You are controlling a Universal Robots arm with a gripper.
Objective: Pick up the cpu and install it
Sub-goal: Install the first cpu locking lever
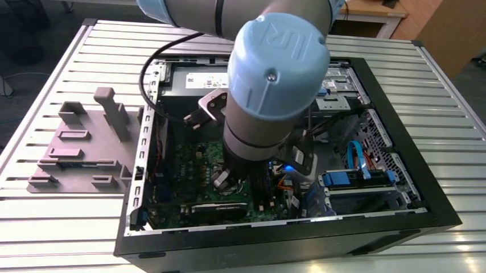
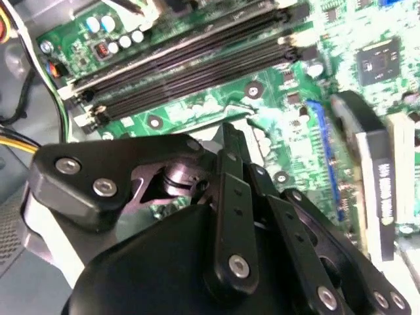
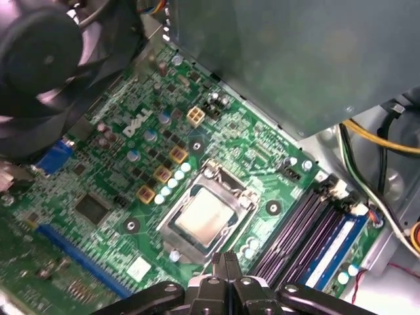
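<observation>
In the exterior view, the arm [image 1: 266, 96] is reaching down into the open computer case [image 1: 304, 227], which is lying on a slatted metal table [image 1: 61, 227] and is taking the middle and right of the frame. The big blue joint cap of the arm is covering the centre of the picture. At the left of the frame, a mauve-grey tray [image 1: 83, 153] with upright blocks is resting on the table, just beside the case.

In the first wrist view, the cpu [image 3: 205, 215] is sitting flat inside the silver-grey socket frame [image 3: 172, 226] on the green motherboard [image 3: 105, 170], near the lower middle of the frame. Its pale silver top is facing up. The gripper [image 3: 223, 259] is hanging just above the socket, at the bottom edge of the frame, and its two fingertips are pressed together with no gap between them. They are not holding anything.

The dark memory slots [image 3: 308, 230] are running at the lower right of this frame, near the socket. In the second wrist view, the black gripper linkage [image 2: 230, 216] is filling the lower half, with the motherboard behind it.
</observation>
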